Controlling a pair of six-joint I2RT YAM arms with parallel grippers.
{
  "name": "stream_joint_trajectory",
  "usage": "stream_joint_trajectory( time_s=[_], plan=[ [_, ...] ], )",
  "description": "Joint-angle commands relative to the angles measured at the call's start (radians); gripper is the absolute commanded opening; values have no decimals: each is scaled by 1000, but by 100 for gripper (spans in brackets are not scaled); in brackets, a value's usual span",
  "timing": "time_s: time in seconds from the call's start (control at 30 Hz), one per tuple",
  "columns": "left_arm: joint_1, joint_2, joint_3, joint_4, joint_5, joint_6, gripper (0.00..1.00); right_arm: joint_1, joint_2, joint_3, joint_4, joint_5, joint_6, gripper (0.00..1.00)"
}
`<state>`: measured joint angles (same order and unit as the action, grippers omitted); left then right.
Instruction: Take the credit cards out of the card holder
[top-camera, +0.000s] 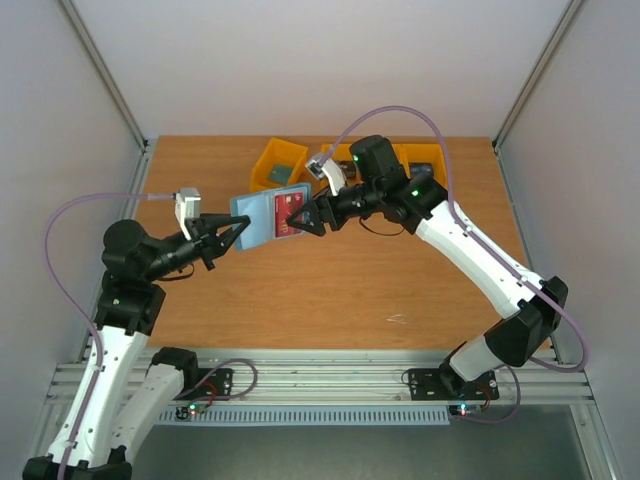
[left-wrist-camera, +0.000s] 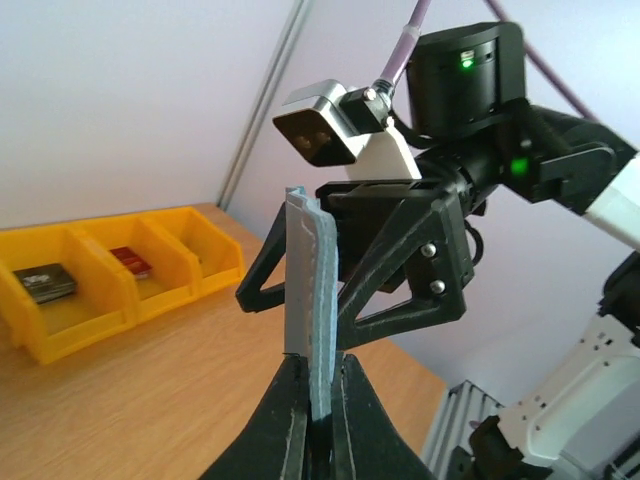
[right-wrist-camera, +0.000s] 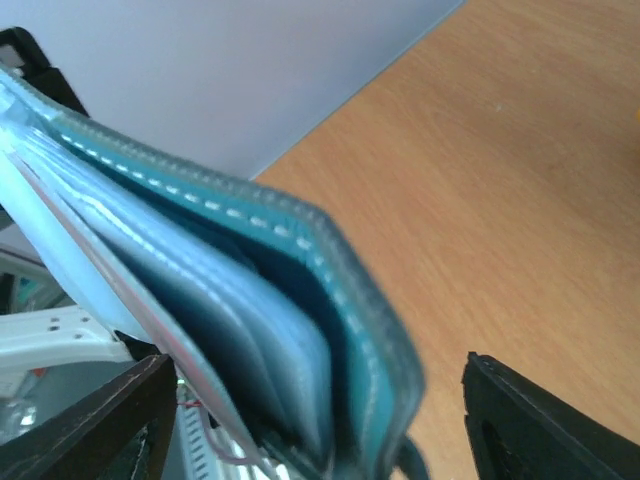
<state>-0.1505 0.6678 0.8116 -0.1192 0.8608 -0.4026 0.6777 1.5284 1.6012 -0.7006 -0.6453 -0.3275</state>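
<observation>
The slate-blue card holder (top-camera: 258, 217) hangs above the table, and my left gripper (top-camera: 243, 229) is shut on its left edge. A red credit card (top-camera: 288, 211) shows in its open face. In the left wrist view the holder (left-wrist-camera: 312, 290) stands edge-on, pinched between my left gripper (left-wrist-camera: 318, 405). My right gripper (top-camera: 301, 217) is open, and its fingers straddle the holder's right side. In the right wrist view the holder's stitched cover and pale inner pockets (right-wrist-camera: 300, 320) fill the gap of the right gripper (right-wrist-camera: 320, 425), touching neither finger (right-wrist-camera: 545, 425).
Yellow bins (top-camera: 279, 163) stand at the back of the table, partly hidden by the right arm. The left wrist view shows a dark card (left-wrist-camera: 45, 281) and a red card (left-wrist-camera: 131, 263) lying in separate compartments of the bins (left-wrist-camera: 110, 300).
</observation>
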Motion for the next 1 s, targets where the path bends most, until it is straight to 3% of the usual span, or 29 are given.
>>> stream_joint_trajectory(
  time_s=[0.0,0.13,0.27,0.33,0.43,0.5,0.6,0.67,0.73,0.8,0.87,0.93,0.97],
  plan=[
    [6,-20,-15,239,102,-159,0,1,-38,4,-4,-125,-39,70],
    [10,-20,-17,216,83,-162,0,1,-55,-1,23,-196,-36,27],
    [20,-27,-14,155,41,-132,0,1,-60,3,27,-235,-28,3],
    [24,-27,-12,125,17,-132,3,0,-62,3,30,-242,-21,1],
    [30,-31,-4,27,-70,-126,45,-1,-60,8,23,-208,-11,1],
    [39,-31,10,-58,-214,-96,61,-7,-49,20,4,-173,1,1],
    [59,-36,27,-143,-487,-39,65,-10,-6,74,-92,-60,28,1],
    [72,-47,33,-134,-536,16,66,-10,41,129,-186,66,49,1],
    [75,-61,43,-88,-439,50,64,-7,83,185,-279,158,57,1],
    [75,-78,37,10,-256,61,58,7,110,224,-333,236,63,1],
    [75,-73,17,237,75,48,52,19,120,247,-352,274,67,1],
    [71,-52,-1,423,242,-118,49,38,126,264,-359,307,66,1],
    [63,-43,8,429,257,-212,46,51,133,280,-370,333,65,1]
  ],
)
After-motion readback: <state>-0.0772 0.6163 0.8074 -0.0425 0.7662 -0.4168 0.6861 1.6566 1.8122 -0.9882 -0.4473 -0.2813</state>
